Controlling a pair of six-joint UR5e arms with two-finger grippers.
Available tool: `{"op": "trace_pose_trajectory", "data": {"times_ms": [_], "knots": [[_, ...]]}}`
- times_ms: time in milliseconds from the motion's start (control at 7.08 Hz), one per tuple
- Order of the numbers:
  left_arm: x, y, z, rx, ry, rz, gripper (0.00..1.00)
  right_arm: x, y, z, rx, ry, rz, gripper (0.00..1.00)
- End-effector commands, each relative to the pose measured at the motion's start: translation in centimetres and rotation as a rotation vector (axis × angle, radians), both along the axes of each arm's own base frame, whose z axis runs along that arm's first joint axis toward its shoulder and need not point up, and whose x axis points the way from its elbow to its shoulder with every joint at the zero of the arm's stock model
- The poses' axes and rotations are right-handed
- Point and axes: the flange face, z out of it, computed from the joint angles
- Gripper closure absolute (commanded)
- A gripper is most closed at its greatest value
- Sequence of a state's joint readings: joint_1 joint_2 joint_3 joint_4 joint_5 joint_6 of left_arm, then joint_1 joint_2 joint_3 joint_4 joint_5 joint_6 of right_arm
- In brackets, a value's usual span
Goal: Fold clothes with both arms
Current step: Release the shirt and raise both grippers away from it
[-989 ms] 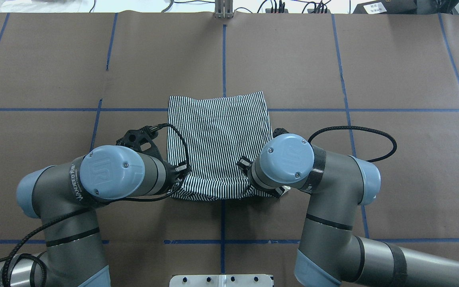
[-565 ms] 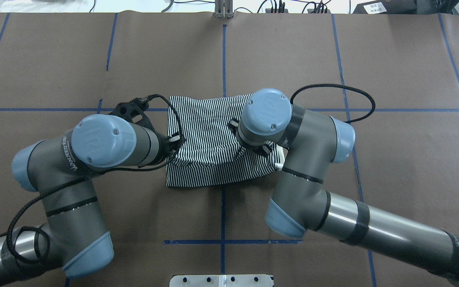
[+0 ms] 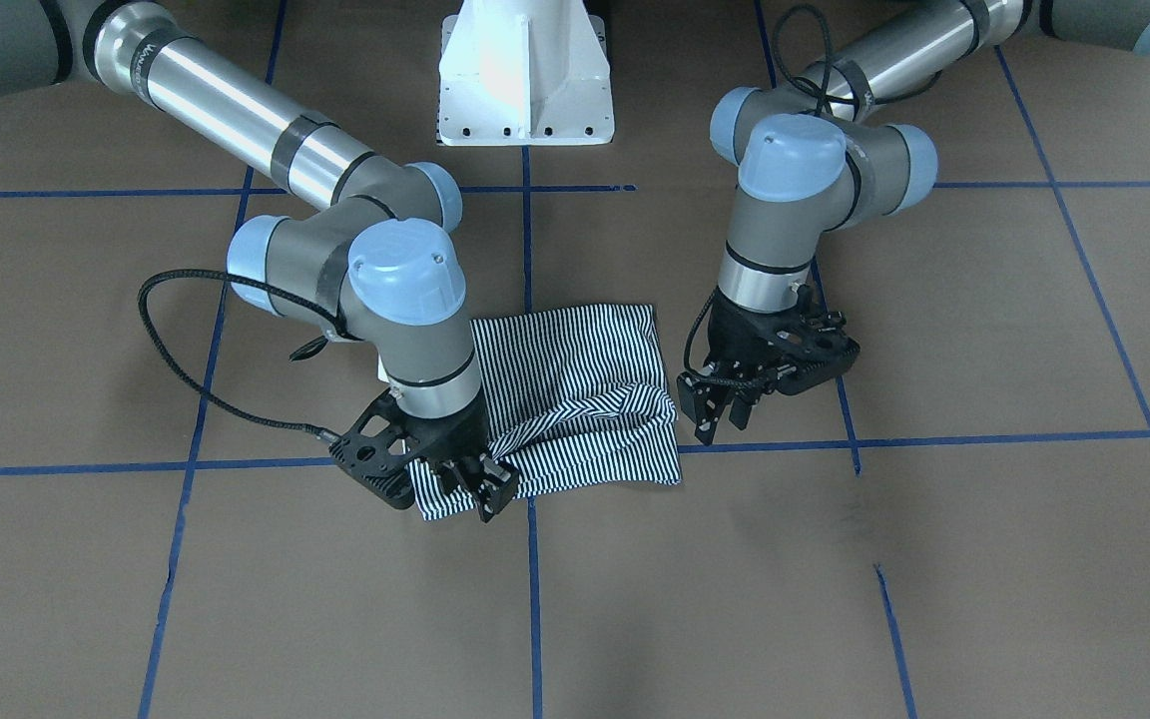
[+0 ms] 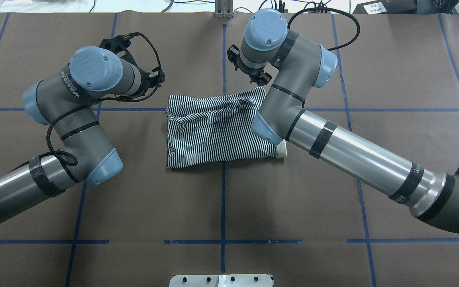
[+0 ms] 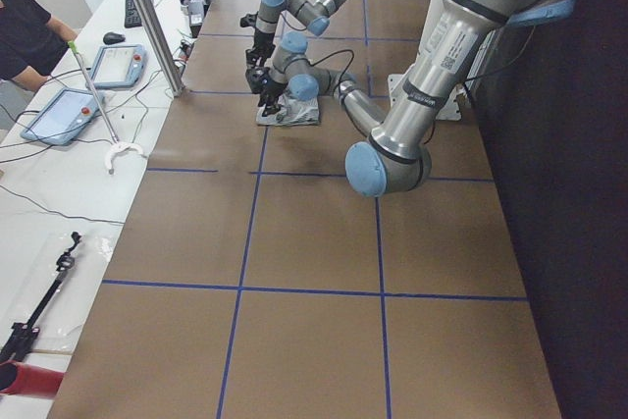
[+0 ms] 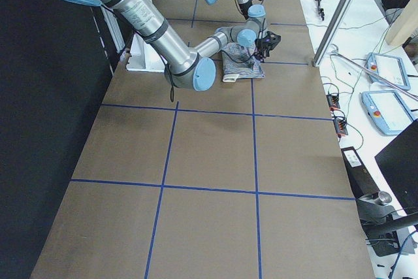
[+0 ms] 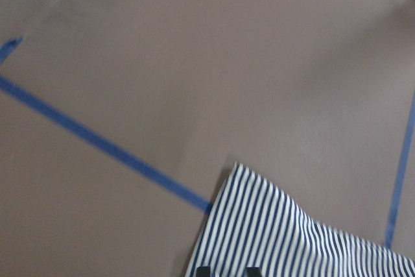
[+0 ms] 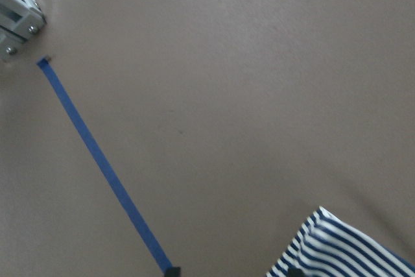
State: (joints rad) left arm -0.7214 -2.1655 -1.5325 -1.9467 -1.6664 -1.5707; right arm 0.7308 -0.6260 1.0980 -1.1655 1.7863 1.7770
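The striped polo shirt (image 4: pixel 213 135) lies folded in half on the brown table (image 4: pixel 393 71), its far edge bunched into a ridge (image 3: pixel 585 404). A bit of cream collar (image 4: pixel 281 150) peeks out at the near right corner. My left gripper (image 3: pixel 718 419) hangs open just beside the shirt's far left corner, off the cloth. My right gripper (image 3: pixel 475 487) is open just above the far right corner. In the left wrist view the fingertips (image 7: pixel 204 270) stand apart over the striped corner (image 7: pixel 292 238). In the right wrist view the fingertips (image 8: pixel 295 270) are wide apart beside the corner (image 8: pixel 343 244).
The white pedestal base (image 3: pixel 525 70) stands at the table's near edge. Blue tape lines (image 4: pixel 223 59) grid the brown cover. A metal post (image 4: pixel 223 10) stands at the far edge. Control tablets (image 5: pixel 108 66) and a person (image 5: pixel 25 26) are beyond the far edge.
Both arms swept from the shirt's near edge to its far edge, carrying the near hem over. The shirt now lies folded in half and shorter.
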Motion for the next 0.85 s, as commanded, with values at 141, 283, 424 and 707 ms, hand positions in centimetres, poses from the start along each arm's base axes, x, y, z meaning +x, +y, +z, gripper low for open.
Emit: {"op": "trace_pose_trajectory", "data": {"times_ms": [141, 283, 424, 707], "knots": [[0.1, -0.7, -0.8, 0.015, 0.027, 0.049, 0.00, 2.8, -3.5, 0.5, 0.060, 0.022, -0.021, 0.00], [0.7, -0.8, -2.4, 0.022, 0.044, 0.053, 0.00, 5.4, -5.0, 0.6, 0.063, 0.015, -0.055, 0.00], [3.2, -0.7, -1.4, 0.008, 0.014, 0.082, 0.00, 9.2, -7.1, 1.4, 0.069, 0.005, -0.095, 0.00], [4.4, -1.0, 0.3, 0.046, -0.057, 0.140, 0.15, 14.6, -9.5, 3.9, 0.067, -0.005, -0.141, 0.00]]}}
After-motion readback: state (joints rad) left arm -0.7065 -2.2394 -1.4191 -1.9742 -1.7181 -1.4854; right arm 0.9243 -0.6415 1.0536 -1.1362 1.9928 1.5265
